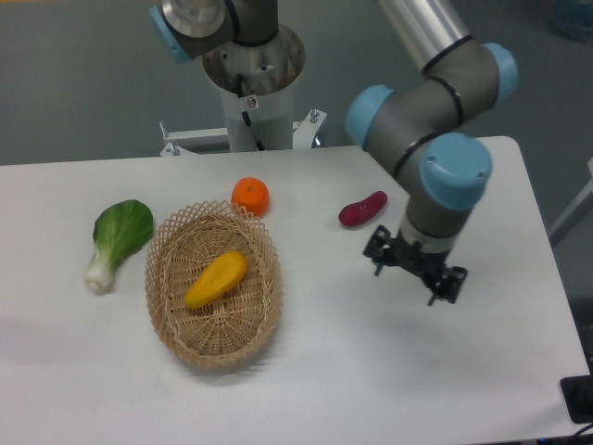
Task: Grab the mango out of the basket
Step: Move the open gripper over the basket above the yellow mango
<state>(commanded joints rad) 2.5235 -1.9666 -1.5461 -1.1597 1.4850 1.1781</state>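
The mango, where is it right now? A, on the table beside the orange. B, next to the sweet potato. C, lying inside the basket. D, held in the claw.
C: the mango lies on the floor of the basket, while the claw hangs over bare table to the right, well away from it and holding nothing.
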